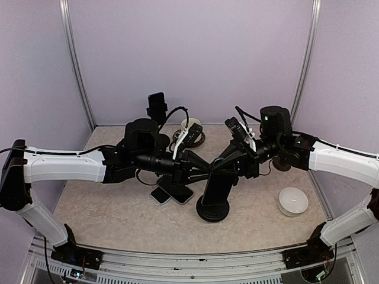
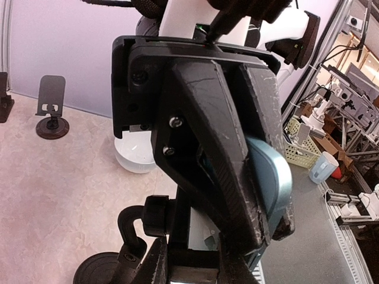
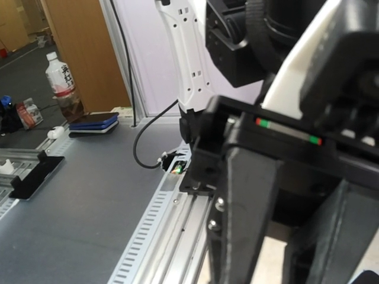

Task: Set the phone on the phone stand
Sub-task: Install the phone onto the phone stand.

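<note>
My left gripper point(image 1: 196, 168) is clamped on the blue-grey phone point(image 2: 271, 177), right over the phone stand point(image 1: 214, 204) at mid-table. My right gripper point(image 1: 225, 161) is up by the stand's head, whether closed on anything I can't tell. I'd lower slowly, seat the bottom edge in the cradle, and release only once it leans back settled.

Two arms point(image 1: 65, 165) point(image 1: 343, 160), two phones point(image 1: 161, 196) point(image 1: 179, 193) lying flat, one white bowl point(image 1: 293, 201), one central stand point(image 1: 213, 204).

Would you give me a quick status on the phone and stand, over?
Left gripper shut on phone, above stand. Right gripper close by, can't tell if it's holding anything. Two spare phones lie beside its base.
</note>
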{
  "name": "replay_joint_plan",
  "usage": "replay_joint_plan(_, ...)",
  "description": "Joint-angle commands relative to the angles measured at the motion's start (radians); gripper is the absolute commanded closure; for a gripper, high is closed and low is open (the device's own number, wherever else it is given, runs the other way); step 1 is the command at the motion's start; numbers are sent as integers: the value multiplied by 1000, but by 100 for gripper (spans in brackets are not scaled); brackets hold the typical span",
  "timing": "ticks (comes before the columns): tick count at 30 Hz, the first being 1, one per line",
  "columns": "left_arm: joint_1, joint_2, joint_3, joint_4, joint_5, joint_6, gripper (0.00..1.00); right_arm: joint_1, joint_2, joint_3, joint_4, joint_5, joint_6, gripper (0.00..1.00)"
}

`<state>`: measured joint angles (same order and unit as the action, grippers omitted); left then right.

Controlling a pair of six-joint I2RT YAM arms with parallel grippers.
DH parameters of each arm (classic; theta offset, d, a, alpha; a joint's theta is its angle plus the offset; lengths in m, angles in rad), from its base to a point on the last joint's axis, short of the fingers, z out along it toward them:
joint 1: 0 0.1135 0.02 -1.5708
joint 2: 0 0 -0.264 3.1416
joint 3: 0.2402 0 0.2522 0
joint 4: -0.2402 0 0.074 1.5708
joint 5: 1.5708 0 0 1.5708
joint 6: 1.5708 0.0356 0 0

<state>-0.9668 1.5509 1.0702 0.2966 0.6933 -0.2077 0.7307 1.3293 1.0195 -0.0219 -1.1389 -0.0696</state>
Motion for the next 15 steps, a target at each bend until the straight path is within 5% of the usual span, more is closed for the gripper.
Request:
replay_joint_plan(1, 8, -137, 11, 85, 85, 12, 100, -71, -21, -24, -108, 67, 3, 100)
replay_joint_plan(15, 8, -156, 14, 62, 69, 17, 100, -116, -20, -38, -147, 88, -22, 100)
